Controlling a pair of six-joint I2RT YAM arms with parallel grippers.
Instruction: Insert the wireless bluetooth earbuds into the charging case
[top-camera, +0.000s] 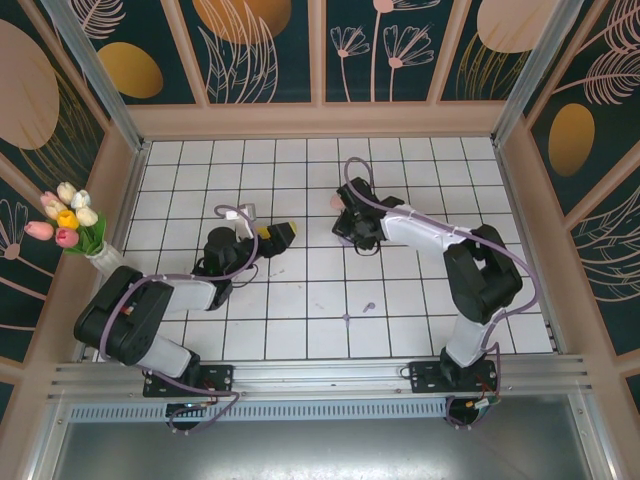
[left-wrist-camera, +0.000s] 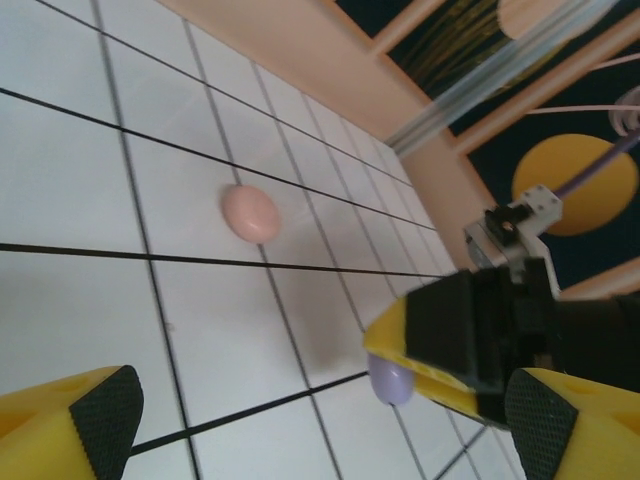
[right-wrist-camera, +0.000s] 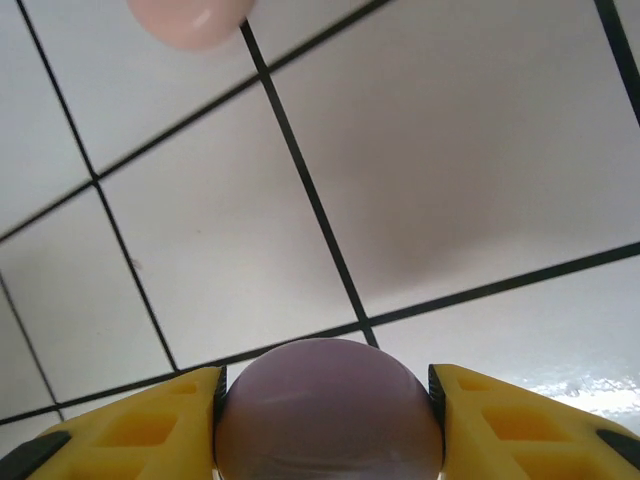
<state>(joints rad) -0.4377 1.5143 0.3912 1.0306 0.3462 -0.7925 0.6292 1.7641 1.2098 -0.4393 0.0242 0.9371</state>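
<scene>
A round purple charging case (right-wrist-camera: 328, 415) sits clamped between the yellow fingers of my right gripper (right-wrist-camera: 326, 400), which is shut on it just above the tiles. The left wrist view shows that purple case (left-wrist-camera: 390, 380) peeking out under the right gripper's finger. A round pink case (left-wrist-camera: 250, 213) lies closed on the tiles just beyond, and it is the pink case (top-camera: 336, 201) beside my right gripper (top-camera: 347, 216) in the top view. My left gripper (top-camera: 280, 234) hangs open and empty, facing the right one. Two purple specks, the earbuds (top-camera: 368, 307), lie near the front middle.
A vase of tulips (top-camera: 68, 225) stands at the left wall. Wooden walls (top-camera: 320, 120) close in the white tiled floor (top-camera: 420, 170) on three sides. A small white part (top-camera: 240, 211) sits above the left arm's wrist.
</scene>
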